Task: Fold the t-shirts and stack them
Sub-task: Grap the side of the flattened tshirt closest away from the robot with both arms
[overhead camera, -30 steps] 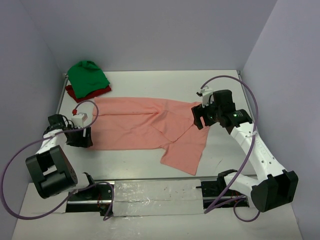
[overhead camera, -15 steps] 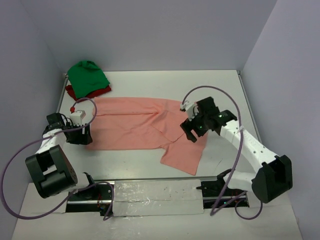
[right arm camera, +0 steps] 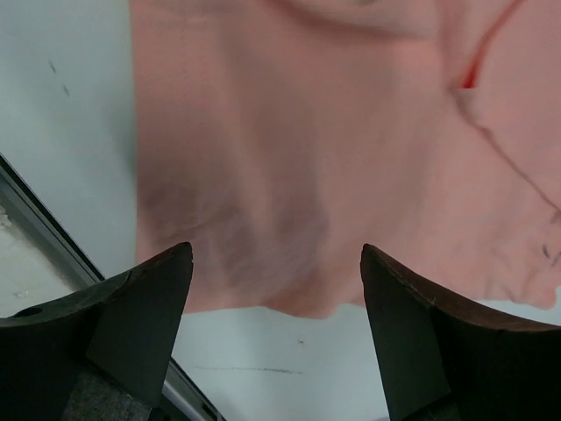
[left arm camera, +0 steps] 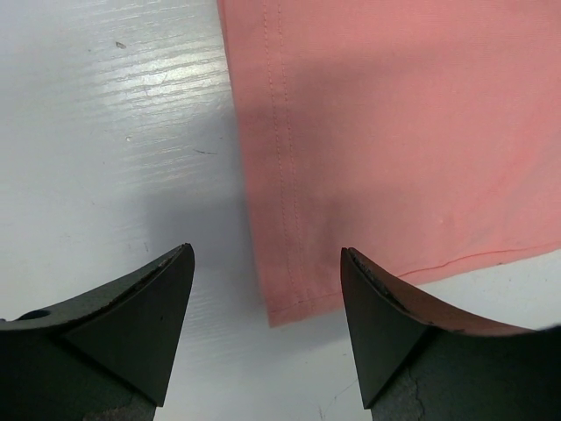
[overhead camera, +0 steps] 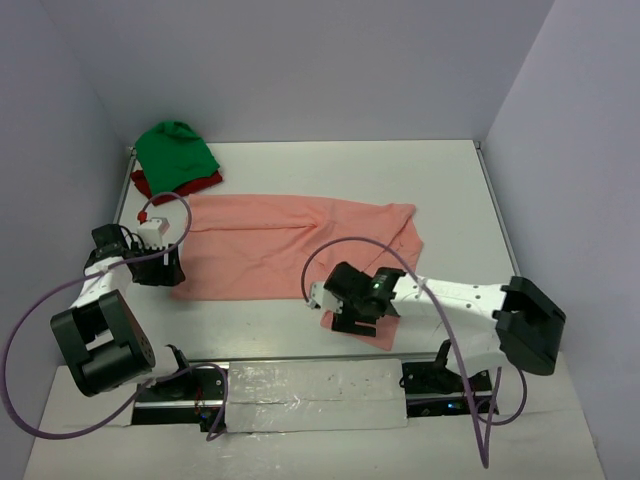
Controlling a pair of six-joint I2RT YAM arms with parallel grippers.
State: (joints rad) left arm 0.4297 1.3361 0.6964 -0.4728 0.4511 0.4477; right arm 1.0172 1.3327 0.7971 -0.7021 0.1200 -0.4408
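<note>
Now the right arm (overhead camera: 450,292) has swung down to the near flap of the salmon-pink t-shirt (overhead camera: 270,245), spread on the tabletop (overhead camera: 330,170). Left jaws straddle its hem corner. Both jaws stand apart, empty; folding grasp likely next.

Arm shells (overhead camera: 455,295): white, rounded; a pair recorded.
Joint housings (overhead camera: 100,345): black, blocky.
Cables (overhead camera: 362,239): purple, looped from each wrist.
Wrist block (overhead camera: 153,232): white, red fitting attached.
End effector fingers (left arm camera: 131,324): black, wedge-shaped, matte.
</note>
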